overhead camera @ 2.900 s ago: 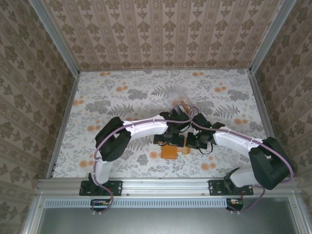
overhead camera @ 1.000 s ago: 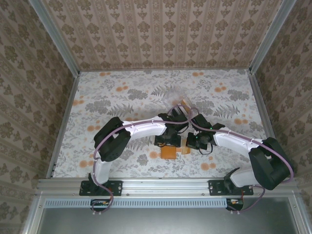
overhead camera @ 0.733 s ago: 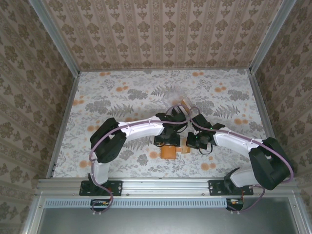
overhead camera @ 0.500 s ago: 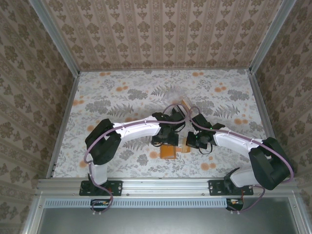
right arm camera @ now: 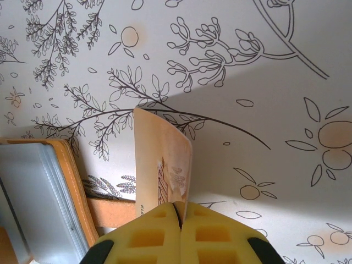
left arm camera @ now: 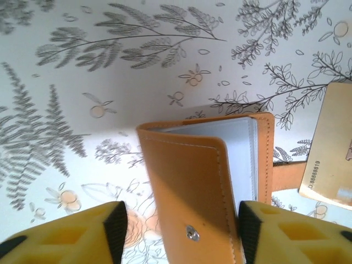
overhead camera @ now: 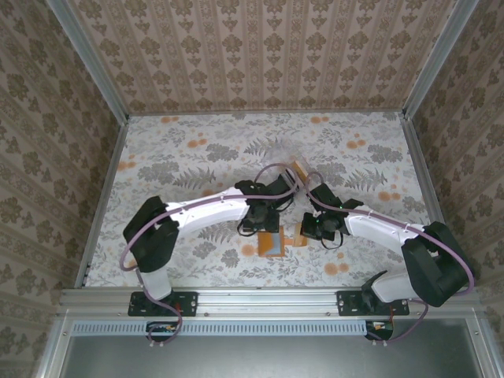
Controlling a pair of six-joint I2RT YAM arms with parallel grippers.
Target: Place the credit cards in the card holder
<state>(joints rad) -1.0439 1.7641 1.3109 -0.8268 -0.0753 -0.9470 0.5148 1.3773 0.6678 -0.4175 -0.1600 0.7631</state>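
Note:
The orange card holder [left arm camera: 192, 181] lies on the flowered table with its cover lifted, showing pale pockets [left arm camera: 236, 148] inside. My left gripper [left arm camera: 181, 231] straddles the cover from the back side, jaws apart. Its right finger [left arm camera: 248, 226] is against the cover's edge, and the left finger [left arm camera: 113, 228] stands off it. A yellowish credit card [right arm camera: 162, 159] stands on edge just right of the holder [right arm camera: 74, 187], with my right gripper [right arm camera: 179, 212] shut on its near end. From above, the holder [overhead camera: 273, 242] sits under the left gripper [overhead camera: 258, 226].
The holder's orange strap [right arm camera: 110, 212] sticks out toward the held card. A clear plastic box [overhead camera: 285, 155] stands behind the grippers with a tan card [overhead camera: 299, 167] beside it. Metal rails edge the table left and right.
My left arm swung its elbow out to the left and its jaws narrowed around the holder's cover. The cover has come up, exposing the pale inside. The right arm held still with its card.

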